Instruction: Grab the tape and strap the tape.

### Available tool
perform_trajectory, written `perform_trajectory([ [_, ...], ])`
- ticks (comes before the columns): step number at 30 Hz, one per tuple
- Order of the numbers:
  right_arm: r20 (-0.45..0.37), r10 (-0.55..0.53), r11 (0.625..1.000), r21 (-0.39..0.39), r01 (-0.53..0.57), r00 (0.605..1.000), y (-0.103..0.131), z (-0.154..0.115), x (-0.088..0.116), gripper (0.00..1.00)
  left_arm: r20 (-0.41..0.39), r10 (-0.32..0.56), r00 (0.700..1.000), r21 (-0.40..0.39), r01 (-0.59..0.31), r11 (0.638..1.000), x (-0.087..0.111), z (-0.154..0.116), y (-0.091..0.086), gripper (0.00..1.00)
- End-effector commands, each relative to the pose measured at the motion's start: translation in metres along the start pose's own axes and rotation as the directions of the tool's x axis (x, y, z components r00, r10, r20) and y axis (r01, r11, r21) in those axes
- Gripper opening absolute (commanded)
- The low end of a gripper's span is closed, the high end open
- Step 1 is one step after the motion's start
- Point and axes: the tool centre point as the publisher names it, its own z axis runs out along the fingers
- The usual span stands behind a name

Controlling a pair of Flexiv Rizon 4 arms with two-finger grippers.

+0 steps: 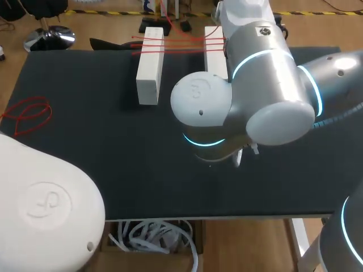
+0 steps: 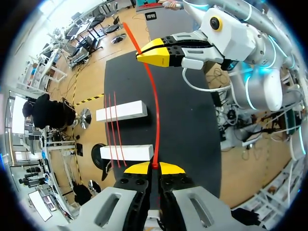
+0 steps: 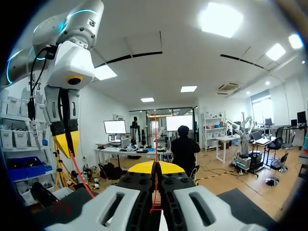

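— Holding anything at that moment?
— Yes. My left gripper (image 2: 155, 167) was clenched on the red tape (image 2: 157, 122), and my right gripper (image 2: 147, 54) pinched the same strand further along. It ran stretched between them above the black table (image 2: 192, 120).
— And the rest?
— Other red strands (image 1: 184, 42) lay across two white blocks (image 1: 150, 65).

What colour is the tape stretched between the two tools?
The tape is red, clearest in the left wrist view.

Left gripper (image 2: 154, 167) pointing down and right gripper (image 3: 155, 166) pointing level, well apart, both pinched tight on one red tape (image 2: 157, 115)
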Motion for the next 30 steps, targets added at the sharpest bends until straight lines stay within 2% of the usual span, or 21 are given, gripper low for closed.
perform_trajectory([
  [1,-0.026,-0.214,0.975,0.053,0.215,0.976,0.01,0.001,0.012,0.0,0.001,0.0,1.0,-0.002,0.0,1.0,0.001,0.0,0.0,0.0],
  [3,-0.041,-0.313,0.946,0.069,0.315,0.949,0.013,0.0,0.014,0.0,0.001,0.0,1.0,-0.002,0.0,1.0,0.001,0.0,0.0,0.0],
  [5,-0.052,-0.421,0.902,0.087,0.424,0.906,0.015,-0.002,0.016,0.0,0.001,0.0,1.0,-0.002,0.0,1.0,0.001,0.0,0.0,0.0],
  [8,-0.064,-0.523,0.84,0.129,0.527,0.85,0.019,-0.008,0.016,0.0,0.001,0.0,1.0,-0.002,0.0,1.0,0.001,0.0,0.0,0.0],
  [11,-0.087,-0.641,0.742,0.184,0.645,0.762,0.023,-0.015,0.015,0.0,0.001,0.0,1.0,-0.002,0.0,1.0,0.001,0.0,0.0,0.0],
  [16,-0.117,-0.804,0.553,0.213,0.806,0.583,0.03,-0.019,0.01,0.0,0.001,0.0,1.0,-0.002,0.0,1.0,0.001,0.0,0.0,0.0],
  [20,-0.132,-0.865,0.451,0.217,0.866,0.484,0.034,-0.017,0.008,0.0,0.001,0.0,1.0,-0.002,0.0,1.0,0.001,0.0,0.0,0.0],
  [22,-0.14,-0.877,0.424,0.224,0.877,0.46,0.036,-0.016,0.009,0.0,0.001,0.0,1.0,-0.002,0.0,1.0,0.001,0.0,0.0,0.0],
  [23,-0.16,-0.888,0.395,0.221,0.892,0.432,0.036,-0.016,0.009,0.0,0.001,0.0,1.0,-0.002,0.0,1.0,0.001,0.0,0.0,0.0],
  [25,-0.161,-0.889,0.391,0.221,0.893,0.429,0.037,-0.016,0.01,0.0,0.001,0.0,1.0,-0.002,0.0,1.0,0.001,0.0,0.0,0.0],
  [27,-0.124,-0.87,0.448,0.208,0.87,0.478,0.041,-0.016,0.01,0.0,0.001,0.0,1.0,-0.002,0.0,1.0,0.001,0.0,0.0,0.0],
  [30,-0.124,-0.87,0.448,0.208,0.87,0.478,0.041,-0.016,0.01,0.0,0.001,0.0,1.0,-0.002,0.0,1.0,0.001,0.0,0.0,0.0],
])
